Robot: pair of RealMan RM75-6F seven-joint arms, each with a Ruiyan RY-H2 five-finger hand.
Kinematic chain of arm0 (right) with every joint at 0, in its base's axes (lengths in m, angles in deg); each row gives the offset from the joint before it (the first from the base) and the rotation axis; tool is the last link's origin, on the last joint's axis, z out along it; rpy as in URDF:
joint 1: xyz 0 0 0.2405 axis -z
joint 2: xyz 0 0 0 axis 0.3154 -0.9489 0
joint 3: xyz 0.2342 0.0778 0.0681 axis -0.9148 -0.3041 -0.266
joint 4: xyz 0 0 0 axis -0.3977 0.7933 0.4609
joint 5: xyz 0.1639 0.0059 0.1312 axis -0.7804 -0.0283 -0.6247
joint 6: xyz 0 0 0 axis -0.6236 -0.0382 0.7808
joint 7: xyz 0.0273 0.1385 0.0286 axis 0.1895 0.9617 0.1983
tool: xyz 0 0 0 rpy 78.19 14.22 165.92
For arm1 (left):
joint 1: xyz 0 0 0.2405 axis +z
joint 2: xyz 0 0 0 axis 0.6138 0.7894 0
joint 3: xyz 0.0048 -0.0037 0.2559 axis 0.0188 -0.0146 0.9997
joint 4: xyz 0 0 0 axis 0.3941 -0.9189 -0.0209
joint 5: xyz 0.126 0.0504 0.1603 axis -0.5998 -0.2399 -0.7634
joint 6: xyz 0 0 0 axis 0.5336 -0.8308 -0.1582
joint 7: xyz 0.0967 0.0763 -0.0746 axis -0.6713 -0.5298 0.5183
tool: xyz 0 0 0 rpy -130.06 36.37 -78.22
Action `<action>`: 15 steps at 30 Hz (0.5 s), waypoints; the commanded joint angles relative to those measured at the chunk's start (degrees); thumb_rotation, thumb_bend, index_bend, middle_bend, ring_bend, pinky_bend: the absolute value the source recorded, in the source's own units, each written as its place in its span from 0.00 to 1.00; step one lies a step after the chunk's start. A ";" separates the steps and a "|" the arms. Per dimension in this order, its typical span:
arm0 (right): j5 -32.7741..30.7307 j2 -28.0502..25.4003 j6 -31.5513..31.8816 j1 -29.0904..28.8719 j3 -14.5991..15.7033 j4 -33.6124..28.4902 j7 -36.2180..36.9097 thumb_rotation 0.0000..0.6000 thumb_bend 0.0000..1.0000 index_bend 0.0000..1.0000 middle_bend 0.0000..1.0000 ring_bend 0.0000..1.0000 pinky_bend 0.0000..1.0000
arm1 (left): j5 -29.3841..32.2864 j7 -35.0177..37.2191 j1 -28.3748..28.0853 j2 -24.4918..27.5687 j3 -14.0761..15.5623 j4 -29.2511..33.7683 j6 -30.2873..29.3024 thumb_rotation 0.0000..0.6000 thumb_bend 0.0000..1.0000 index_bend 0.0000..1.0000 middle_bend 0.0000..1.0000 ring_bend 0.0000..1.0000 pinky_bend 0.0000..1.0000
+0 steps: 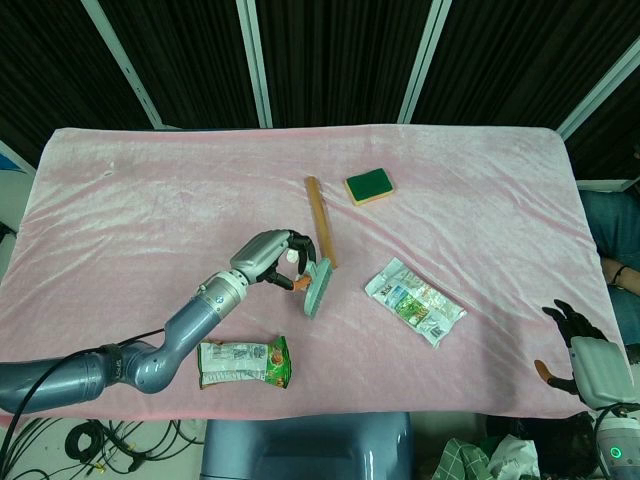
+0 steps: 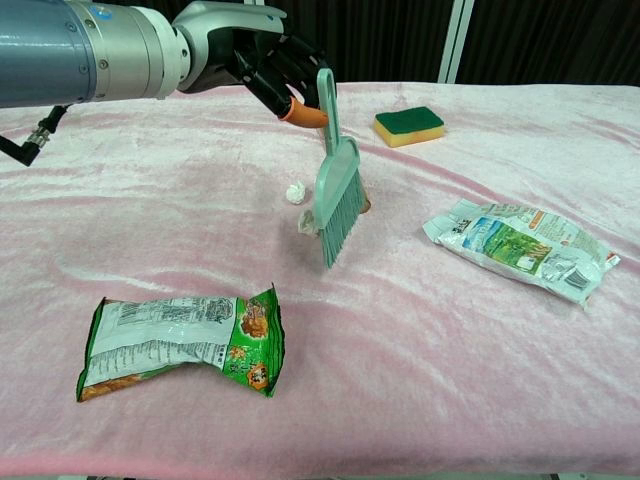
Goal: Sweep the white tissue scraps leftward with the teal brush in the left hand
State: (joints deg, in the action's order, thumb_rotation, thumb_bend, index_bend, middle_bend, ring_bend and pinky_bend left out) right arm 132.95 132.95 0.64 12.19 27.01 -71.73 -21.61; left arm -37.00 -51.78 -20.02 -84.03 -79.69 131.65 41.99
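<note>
Fingers (image 1: pixel 283 262) of the left hand (image 1: pixel 265 257) are wrapped around the handle of the teal brush (image 1: pixel 316 287) in the head view, bristles pointing down toward the pink cloth of the worktop (image 1: pixel 140 190); the brush head lies just below the lower end of a wooden stick (image 1: pixel 320 221), which serves as landmark. A green-and-yellow sponge (image 1: pixel 369 186) sits up and to the right of the stick, a white snack packet (image 1: pixel 414 301) down and to its right, and a green snack bag (image 1: pixel 243 362) well below it to the left. The right hand (image 1: pixel 590 362) rests far to the stick's lower right, over the worktop's corner, holding nothing, its dark fingers held apart. Seen from the chest view, the left hand (image 2: pixel 262 62) holds the brush (image 2: pixel 335 196) tilted, bristle tips at the cloth. One white tissue scrap (image 2: pixel 295 192) lies just left of the brush head; a second scrap (image 2: pixel 307 225) shows partly behind the bristles, touching or nearly so. The stick is almost hidden behind the brush. The sponge (image 2: pixel 409 125) lies beyond, the white packet (image 2: pixel 518 247) to the right, the green bag (image 2: pixel 182 342) nearest the camera.
</note>
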 commanded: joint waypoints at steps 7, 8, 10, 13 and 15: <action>-0.20 -0.11 -0.15 0.01 -0.03 -0.21 0.44 1.00 0.22 0.17 0.07 0.14 0.26 | -5.19 6.32 2.14 -2.12 0.03 -3.46 0.75 1.00 0.54 0.75 0.61 0.25 0.25; -0.18 -0.14 -0.17 -0.01 -0.03 -0.19 0.44 1.00 0.22 0.17 0.07 0.14 0.26 | -5.88 6.68 2.30 -2.30 0.15 -4.15 0.72 1.00 0.54 0.75 0.61 0.25 0.25; -0.13 -0.14 -0.19 -0.02 -0.02 -0.16 0.47 1.00 0.22 0.17 0.07 0.14 0.26 | -6.17 7.89 2.60 -2.39 0.18 -4.87 1.33 1.00 0.54 0.75 0.61 0.25 0.25; -0.15 -0.16 -0.25 -0.05 -0.02 -0.16 0.49 1.00 0.22 0.17 0.07 0.14 0.26 | -6.67 9.83 2.87 -2.37 -0.01 -5.92 2.56 1.00 0.54 0.75 0.61 0.25 0.26; -0.13 -0.15 -0.18 -0.03 -0.02 -0.16 0.45 1.00 0.22 0.17 0.07 0.14 0.26 | -7.12 12.00 3.10 -2.39 -0.44 -6.56 3.78 1.00 0.54 0.75 0.61 0.25 0.26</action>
State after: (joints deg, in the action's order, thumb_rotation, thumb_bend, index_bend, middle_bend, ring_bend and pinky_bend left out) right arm 132.81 132.79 0.45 12.16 26.98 -71.89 -21.15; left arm -43.61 -41.46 -17.28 -86.32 -79.77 125.90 44.61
